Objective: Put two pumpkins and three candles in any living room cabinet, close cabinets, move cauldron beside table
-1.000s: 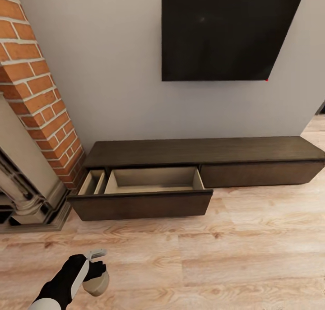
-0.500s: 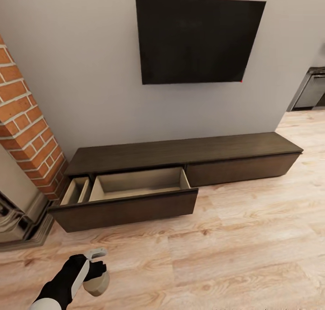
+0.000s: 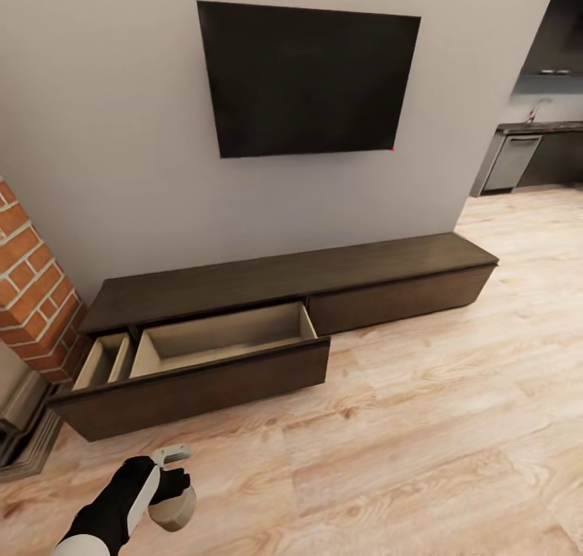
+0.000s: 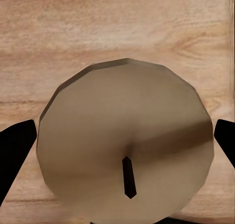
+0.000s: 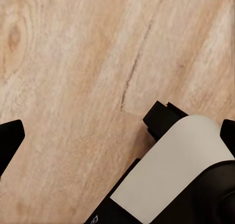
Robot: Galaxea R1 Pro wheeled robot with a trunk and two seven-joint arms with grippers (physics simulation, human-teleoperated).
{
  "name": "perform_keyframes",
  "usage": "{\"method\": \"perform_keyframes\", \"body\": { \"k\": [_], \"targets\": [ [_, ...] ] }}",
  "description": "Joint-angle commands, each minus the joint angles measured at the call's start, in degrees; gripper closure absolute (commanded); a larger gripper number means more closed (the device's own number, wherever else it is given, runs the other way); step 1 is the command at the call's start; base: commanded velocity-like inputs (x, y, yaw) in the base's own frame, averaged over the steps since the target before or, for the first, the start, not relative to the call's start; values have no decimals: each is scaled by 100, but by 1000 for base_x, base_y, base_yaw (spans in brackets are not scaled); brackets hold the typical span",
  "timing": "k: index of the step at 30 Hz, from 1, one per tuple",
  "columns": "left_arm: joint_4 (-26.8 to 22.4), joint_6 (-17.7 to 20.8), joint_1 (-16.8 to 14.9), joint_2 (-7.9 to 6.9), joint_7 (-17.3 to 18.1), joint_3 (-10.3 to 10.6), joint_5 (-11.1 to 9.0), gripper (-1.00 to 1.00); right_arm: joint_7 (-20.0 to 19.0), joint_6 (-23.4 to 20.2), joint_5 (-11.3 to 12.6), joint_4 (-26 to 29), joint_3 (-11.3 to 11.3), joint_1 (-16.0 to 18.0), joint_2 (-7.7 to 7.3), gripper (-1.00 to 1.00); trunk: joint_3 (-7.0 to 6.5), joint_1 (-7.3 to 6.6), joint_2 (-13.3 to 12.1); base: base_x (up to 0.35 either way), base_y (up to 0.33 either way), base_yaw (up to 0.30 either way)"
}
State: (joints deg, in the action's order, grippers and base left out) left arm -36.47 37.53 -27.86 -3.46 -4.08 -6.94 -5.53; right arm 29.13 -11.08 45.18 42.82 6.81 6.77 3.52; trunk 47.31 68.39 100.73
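A squat beige candle (image 3: pixel 175 510) hangs over the wooden floor at the lower left of the head view, with my left gripper (image 3: pixel 172 491) shut on it. The left wrist view looks down on the candle's round top (image 4: pixel 127 141) and dark wick, a black fingertip (image 4: pixel 14 150) at each side. Ahead stands the long low dark brown cabinet (image 3: pixel 283 277) against the wall. Its left drawer (image 3: pixel 219 341) is pulled out, pale inside and holding nothing. In the right wrist view my right gripper (image 5: pixel 120 136) is open over bare floor. The pumpkins and cauldron are out of view.
A dark TV (image 3: pixel 308 78) hangs on the grey wall above the cabinet. A brick fireplace (image 3: pixel 32 305) stands at the left. A kitchen opening (image 3: pixel 530 147) lies at the far right. Wooden floor (image 3: pixel 421 459) spreads between me and the cabinet.
The whole head view has shifted left, so the camera turned right: the fireplace has slid toward the edge and the kitchen has come into sight. The candle stays held in my left gripper.
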Motion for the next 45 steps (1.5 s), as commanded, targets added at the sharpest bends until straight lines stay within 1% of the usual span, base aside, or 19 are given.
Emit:
{"method": "perform_keyframes", "body": {
  "k": [1, 5, 9, 13, 45],
  "targets": [
    [0, 0, 0, 2, -3, 0, 5, 100, -5, 0, 0, -1, 25, 0, 0, -100, -7, 0, 0, 0, 0, -228],
    [0, 0, 0, -5, 2, 0, 8, 100, -6, 18, 0, -2, 64, 0, 0, -100, -32, 0, 0, 0, 0, -228],
    [0, 0, 0, -5, 4, 0, 8, 100, -5, 186, 0, -2, 67, 0, 0, -100, -58, 0, 0, 0, 0, -228],
    [0, -1, 0, -9, 4, 0, 5, 100, -4, 234, 0, -9, 66, 0, 0, -100, -83, 0, 0, 0, 0, -228],
    [1, -9, 7, -12, -2, 0, 6, 100, -12, 264, 0, -125, 75, 0, 6, -100, -286, 0, 0, 0, 0, -229]
  ]
}}
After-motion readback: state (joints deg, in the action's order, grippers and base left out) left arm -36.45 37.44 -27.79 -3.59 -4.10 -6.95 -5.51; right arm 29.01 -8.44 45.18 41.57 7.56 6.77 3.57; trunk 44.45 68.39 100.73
